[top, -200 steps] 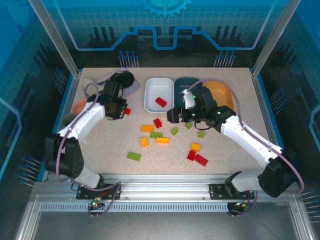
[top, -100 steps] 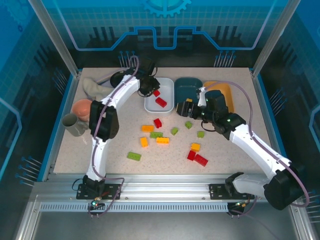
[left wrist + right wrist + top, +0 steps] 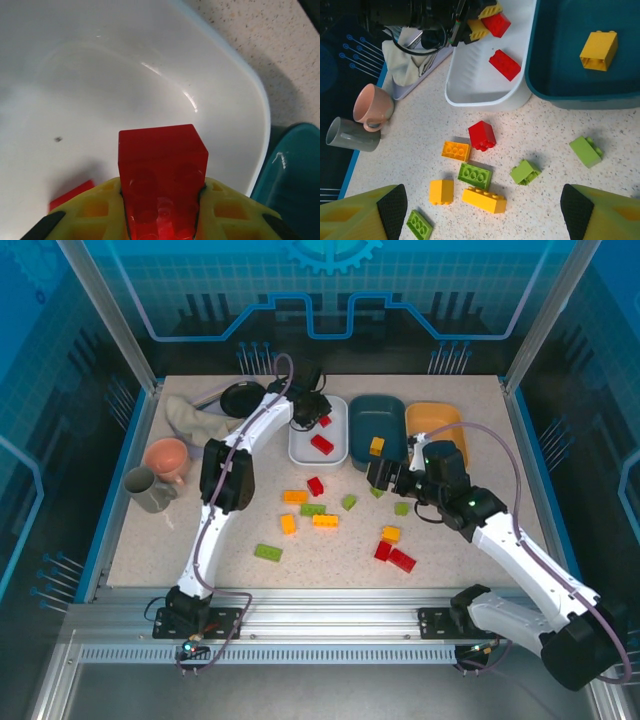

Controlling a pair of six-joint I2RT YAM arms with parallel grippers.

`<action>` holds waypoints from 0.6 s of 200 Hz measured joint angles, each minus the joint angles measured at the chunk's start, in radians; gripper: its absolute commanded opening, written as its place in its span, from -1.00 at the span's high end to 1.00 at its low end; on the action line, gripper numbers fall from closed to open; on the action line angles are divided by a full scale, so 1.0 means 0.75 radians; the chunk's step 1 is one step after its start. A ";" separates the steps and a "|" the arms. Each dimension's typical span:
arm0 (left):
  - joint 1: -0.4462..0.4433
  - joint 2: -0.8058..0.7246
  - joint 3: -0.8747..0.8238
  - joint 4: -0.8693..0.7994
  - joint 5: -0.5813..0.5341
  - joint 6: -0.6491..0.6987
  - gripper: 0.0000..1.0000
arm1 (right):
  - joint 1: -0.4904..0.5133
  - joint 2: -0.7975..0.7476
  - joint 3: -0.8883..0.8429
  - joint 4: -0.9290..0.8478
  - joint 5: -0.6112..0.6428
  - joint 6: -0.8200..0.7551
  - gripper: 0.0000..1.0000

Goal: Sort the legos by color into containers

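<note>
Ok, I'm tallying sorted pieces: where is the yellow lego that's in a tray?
In the top view, the yellow lego lies in the dark teal tray, toward its near end, between the white tray and the orange tray.

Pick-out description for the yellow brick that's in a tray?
At the far side of the table, three trays stand in a row; take the middle, dark teal tray. The yellow brick lies alone inside it. All other yellow bricks lie on the tabletop.

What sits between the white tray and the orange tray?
The dark teal tray, holding one yellow brick, sits between the white tray and orange tray, as the top external view shows.
</note>
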 measured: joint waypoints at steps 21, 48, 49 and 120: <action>0.000 0.064 0.047 0.014 0.024 -0.022 0.46 | -0.005 -0.013 0.000 -0.031 0.026 -0.001 -0.68; 0.000 0.100 0.047 0.014 0.053 -0.052 0.15 | -0.010 -0.010 0.011 -0.146 0.106 0.004 -0.67; 0.000 0.101 0.047 0.014 0.054 -0.052 0.13 | -0.010 -0.009 0.012 -0.151 0.109 0.004 -0.67; -0.003 0.027 0.024 0.010 0.110 -0.055 -0.42 | -0.114 0.219 0.043 -0.410 0.197 -0.006 -0.64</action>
